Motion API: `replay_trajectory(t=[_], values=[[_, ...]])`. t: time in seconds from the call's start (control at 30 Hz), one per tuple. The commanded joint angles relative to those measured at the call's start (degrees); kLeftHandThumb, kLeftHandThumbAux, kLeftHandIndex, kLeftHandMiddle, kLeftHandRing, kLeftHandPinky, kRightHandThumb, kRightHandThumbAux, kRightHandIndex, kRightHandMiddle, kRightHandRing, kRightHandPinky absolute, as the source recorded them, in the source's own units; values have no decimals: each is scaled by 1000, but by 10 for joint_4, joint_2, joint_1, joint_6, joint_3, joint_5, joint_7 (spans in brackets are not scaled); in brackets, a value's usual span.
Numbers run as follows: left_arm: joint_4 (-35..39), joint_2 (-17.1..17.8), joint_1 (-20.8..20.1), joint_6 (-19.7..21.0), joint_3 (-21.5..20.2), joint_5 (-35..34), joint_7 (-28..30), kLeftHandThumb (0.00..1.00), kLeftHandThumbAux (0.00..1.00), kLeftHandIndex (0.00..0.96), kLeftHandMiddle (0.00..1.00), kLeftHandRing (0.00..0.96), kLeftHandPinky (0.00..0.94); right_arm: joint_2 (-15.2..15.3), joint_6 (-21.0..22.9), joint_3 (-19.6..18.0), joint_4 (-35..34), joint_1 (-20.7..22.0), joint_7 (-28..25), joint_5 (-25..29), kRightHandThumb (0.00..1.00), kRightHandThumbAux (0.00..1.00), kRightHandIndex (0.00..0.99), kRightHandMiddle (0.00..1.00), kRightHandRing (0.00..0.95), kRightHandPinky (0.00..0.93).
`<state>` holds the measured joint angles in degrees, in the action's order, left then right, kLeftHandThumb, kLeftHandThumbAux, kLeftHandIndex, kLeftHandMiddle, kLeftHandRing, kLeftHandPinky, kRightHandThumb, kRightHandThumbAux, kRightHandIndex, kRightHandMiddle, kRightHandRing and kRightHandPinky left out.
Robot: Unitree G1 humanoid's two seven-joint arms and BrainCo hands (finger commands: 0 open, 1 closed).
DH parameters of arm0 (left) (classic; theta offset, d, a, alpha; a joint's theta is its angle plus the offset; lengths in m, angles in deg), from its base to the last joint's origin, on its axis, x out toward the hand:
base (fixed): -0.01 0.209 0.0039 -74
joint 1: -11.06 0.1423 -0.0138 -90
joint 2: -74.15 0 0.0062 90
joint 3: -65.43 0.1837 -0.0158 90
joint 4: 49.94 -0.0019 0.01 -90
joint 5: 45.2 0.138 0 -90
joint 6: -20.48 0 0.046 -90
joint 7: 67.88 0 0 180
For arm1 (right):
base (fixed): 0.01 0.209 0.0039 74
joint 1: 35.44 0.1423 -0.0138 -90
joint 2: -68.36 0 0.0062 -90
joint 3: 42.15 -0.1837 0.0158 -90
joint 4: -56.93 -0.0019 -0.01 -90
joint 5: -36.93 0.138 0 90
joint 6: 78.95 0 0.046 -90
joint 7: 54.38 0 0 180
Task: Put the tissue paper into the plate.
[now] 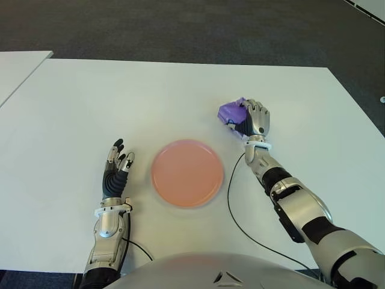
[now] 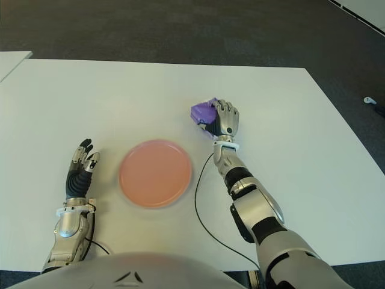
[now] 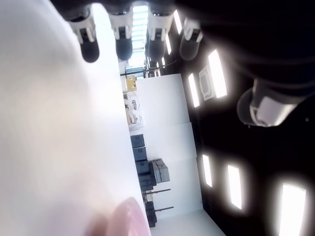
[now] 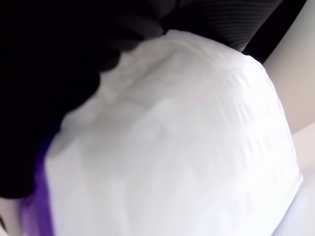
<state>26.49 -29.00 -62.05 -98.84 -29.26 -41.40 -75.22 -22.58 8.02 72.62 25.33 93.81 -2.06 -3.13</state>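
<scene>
Right hand point(image 1: 255, 120) curls around the purple tissue pack point(image 1: 231, 112), far right of the pink plate point(image 1: 187, 173) | left hand point(image 1: 116, 168) idles, fingers spread, left of plate | best practice: lift clear of white table point(image 1: 90, 108), carry over the plate's centre before releasing.

No legible text, labels, brand marks, numbers or signs appear on any item in any view.

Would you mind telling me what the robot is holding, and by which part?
The right hand is closed over the right side of the purple tissue pack, beyond the plate. The left hand holds nothing.
</scene>
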Motion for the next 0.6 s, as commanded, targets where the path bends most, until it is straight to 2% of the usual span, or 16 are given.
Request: replay_trajectory(t=[0.03, 0.1, 0.23, 0.33, 0.47, 0.6], values=[[-58, -9, 30, 42, 5, 0, 7, 0, 397, 0, 0, 0, 0, 3, 45, -24, -212, -42, -18, -14, 846, 681, 396, 543, 812, 830], [-61, -8, 28, 41, 5, 0, 7, 0, 399, 0, 0, 0, 0, 4, 67, -33, -299, -61, -34, -25, 845, 681, 396, 540, 820, 837], [-68, -8, 26, 37, 5, -1, 9, 0, 403, 0, 0, 0, 0, 11, 73, -42, -382, -76, -62, -30, 845, 681, 396, 538, 835, 850], [-70, -8, 25, 35, 5, -1, 9, 0, 405, 0, 0, 0, 0, 14, 71, -48, -407, -78, -76, -31, 845, 681, 396, 538, 842, 854], [-71, -7, 23, 35, 5, -1, 9, 0, 404, 0, 0, 0, 0, 17, 40, -57, -420, -58, -100, -15, 846, 682, 394, 536, 846, 857], [-72, -7, 22, 35, 5, 0, 6, 0, 401, 0, 0, 0, 0, 18, 23, -70, -451, -60, -134, -6, 846, 682, 393, 535, 846, 855]])
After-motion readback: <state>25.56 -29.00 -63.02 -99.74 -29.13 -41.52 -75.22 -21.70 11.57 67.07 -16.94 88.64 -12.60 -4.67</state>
